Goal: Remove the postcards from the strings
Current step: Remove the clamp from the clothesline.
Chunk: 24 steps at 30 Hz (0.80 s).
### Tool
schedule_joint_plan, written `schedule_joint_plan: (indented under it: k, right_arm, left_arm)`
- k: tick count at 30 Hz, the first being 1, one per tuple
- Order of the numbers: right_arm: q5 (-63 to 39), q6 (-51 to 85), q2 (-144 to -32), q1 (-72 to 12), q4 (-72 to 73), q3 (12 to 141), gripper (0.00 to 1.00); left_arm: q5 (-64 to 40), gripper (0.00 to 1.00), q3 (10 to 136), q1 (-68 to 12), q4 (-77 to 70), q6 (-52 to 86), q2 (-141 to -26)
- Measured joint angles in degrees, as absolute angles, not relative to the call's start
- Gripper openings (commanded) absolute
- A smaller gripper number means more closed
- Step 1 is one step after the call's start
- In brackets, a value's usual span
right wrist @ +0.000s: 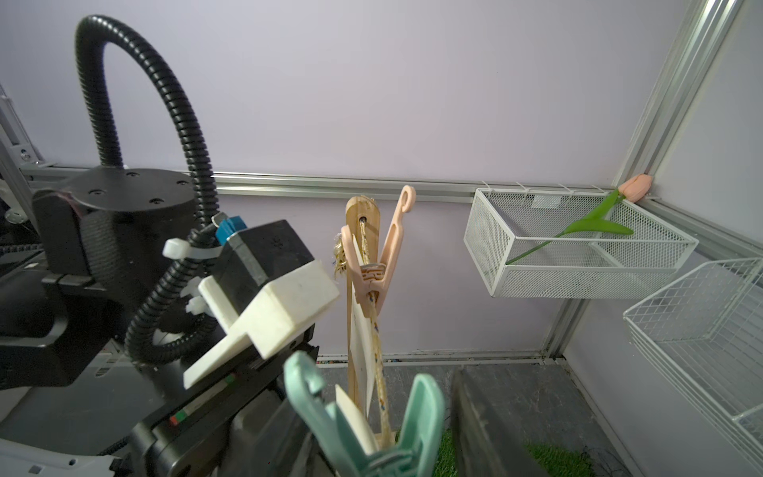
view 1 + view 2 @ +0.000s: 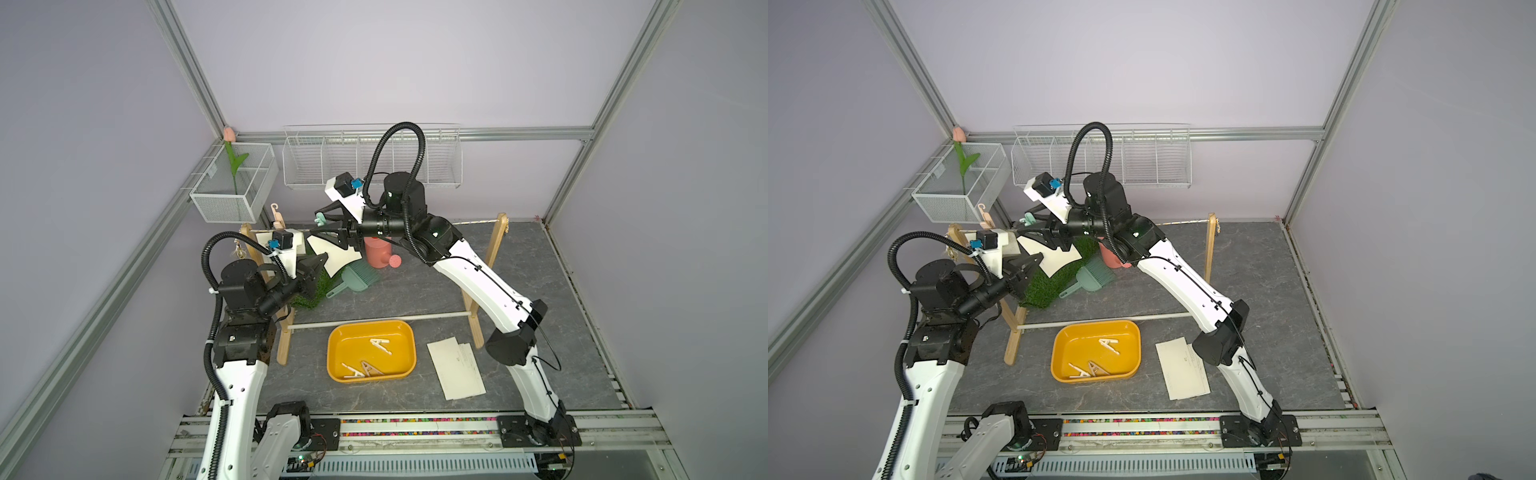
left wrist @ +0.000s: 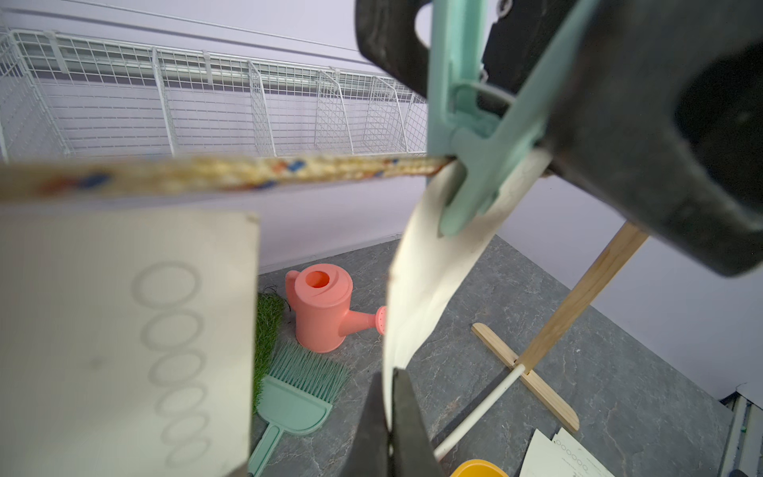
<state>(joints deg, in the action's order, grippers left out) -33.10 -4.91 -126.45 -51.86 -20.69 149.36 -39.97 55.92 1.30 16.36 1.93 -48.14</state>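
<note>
Postcard [image 3: 429,281] hangs from the string [image 3: 231,173] by a top corner under a teal clothespin [image 3: 479,165]; left gripper [image 3: 390,392] is clenched on its lower edge; right gripper [image 2: 326,222] straddles the pin's handles, though whether it presses them cannot be told. Second postcard [image 3: 124,330] hangs just beside; loose postcards [image 2: 455,368] lie flat beside the yellow tray [image 2: 332,361]; the string runs bare near the far post [image 2: 500,226].

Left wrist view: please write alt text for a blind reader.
The left claw pinches the lower edge of a postcard hanging from the string, while the right claw clasps its mint peg. Another postcard hangs beside it.
</note>
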Motion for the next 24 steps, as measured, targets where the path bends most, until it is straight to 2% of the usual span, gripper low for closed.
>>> schedule_joint_plan:
  k: [6, 24]
  right_arm:
    - [-33.01, -6.50, -126.45, -52.47, -20.23, 149.29, 0.34]
    - [-29.23, -9.82, -125.19, -52.66, -19.03, 148.27, 0.27]
  left_arm:
    - [-39.97, 0.00, 55.92, 1.30, 16.34, 2.48, -48.18]
    - [-42.44, 0.00, 51.59, 0.49, 15.05, 3.11, -45.56]
